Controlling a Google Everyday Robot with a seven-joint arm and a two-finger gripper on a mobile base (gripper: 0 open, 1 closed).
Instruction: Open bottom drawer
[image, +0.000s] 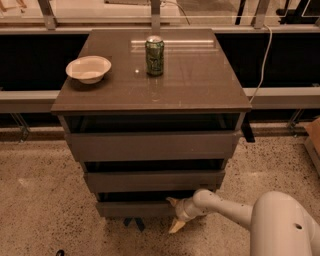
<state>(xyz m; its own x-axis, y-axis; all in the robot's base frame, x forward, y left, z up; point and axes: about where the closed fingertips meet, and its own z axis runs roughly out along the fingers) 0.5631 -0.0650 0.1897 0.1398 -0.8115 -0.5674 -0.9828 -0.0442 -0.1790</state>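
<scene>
Grey-brown three-drawer cabinet (190, 85), white robot arm (227, 211) low at its front.
Its narrow, flat bottom drawer (131, 208) sits lowest; the cream two-finger gripper (174, 214) is at that drawer's right end, fingers (177, 226) spread above and below the front.

My gripper (174, 214), smooth cream plastic with fingers spread, sits below the worktop's front edge against the matt grey-brown bottom drawer (132, 209). The worktop (200, 85) gleams glossy beneath a metal can (154, 49).
</scene>
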